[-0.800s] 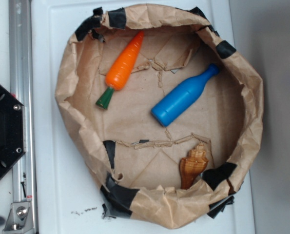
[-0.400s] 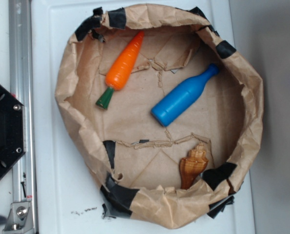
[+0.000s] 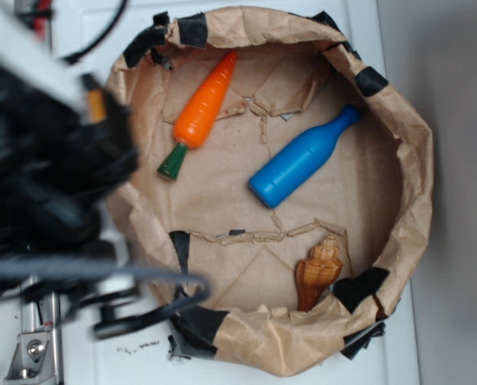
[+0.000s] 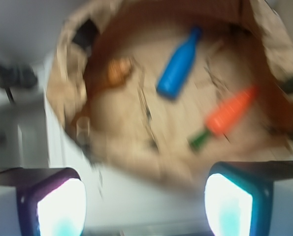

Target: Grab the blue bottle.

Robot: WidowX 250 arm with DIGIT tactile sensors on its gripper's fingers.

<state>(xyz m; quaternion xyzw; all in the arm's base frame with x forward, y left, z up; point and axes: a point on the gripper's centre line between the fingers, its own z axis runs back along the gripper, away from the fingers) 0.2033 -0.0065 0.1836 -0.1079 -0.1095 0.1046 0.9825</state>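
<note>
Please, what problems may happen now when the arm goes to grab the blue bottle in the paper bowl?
1. The gripper, open, is outside the paper bowl; its raised, crumpled rim may catch the fingers on the way in.
2. The blue bottle lies on its side and looks smooth, so it might roll or slip when squeezed.
3. The wrist view is blurred, so aiming may be less sure.

A white table (image 3: pixel 78 32) is seen across the exterior view, its bare surface showing at the upper left, along the bottom edge and in a strip down the right of the frame. A crumpled brown paper nest (image 3: pixel 418 152), patched with black tape, is laid directly on it and fills the centre and right. A metal rail (image 3: pixel 34 345) is seen at the lower left edge. In the blurred wrist view, the white surface (image 4: pixel 136 196) is seen below the paper.
</note>
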